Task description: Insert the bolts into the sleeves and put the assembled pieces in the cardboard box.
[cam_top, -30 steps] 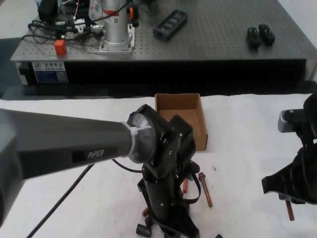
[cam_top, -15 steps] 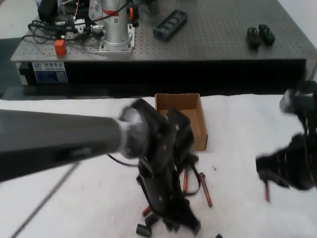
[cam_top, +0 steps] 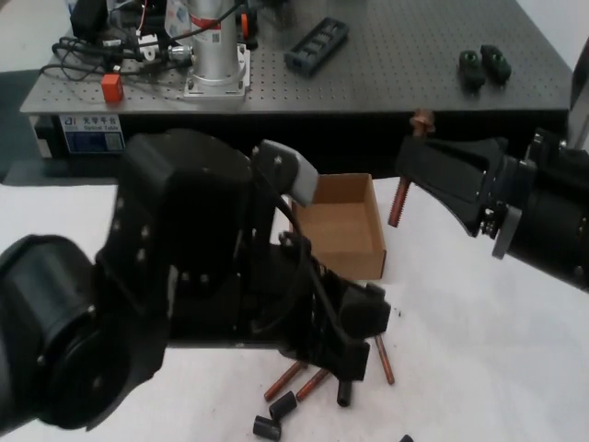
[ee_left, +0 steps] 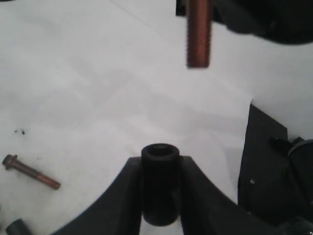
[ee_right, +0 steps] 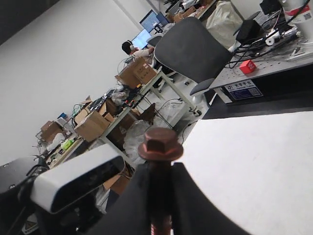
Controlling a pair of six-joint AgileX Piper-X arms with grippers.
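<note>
Left gripper [cam_top: 365, 318]: the fingers are clamped on a black sleeve [ee_left: 160, 188], whose open mouth is seen in the left wrist view. It is held over the white worktop [cam_top: 460, 350], at 5 o'clock from the cardboard box [cam_top: 342, 228].
Right gripper [cam_top: 411, 155]: the fingers are closed on a copper bolt [cam_top: 398, 203], head up and thread hanging down. It is held in the air at 2 o'clock from the box, just beside its far corner.
Bolt and sleeve: they are apart; the threaded end is seen beyond the sleeve's mouth, not in it.
Loose bolts [cam_top: 380, 357]: three lie on the worktop at 6 o'clock from the box, one just beside the left gripper.
Loose sleeves [cam_top: 282, 405]: three black ones lie at 6 to 7 o'clock from the box, near the bolts.
In the way: the box's 9 o'clock wall and the worktop beyond it are covered by the left arm's body.
Rear worktop [cam_top: 386, 74]: perforated, at 12 o'clock from the box; a grey cylinder [cam_top: 213, 46], an orange block [cam_top: 111, 87], a black tray [cam_top: 317, 43] and two dark pieces [cam_top: 483, 66] are carried on it.
</note>
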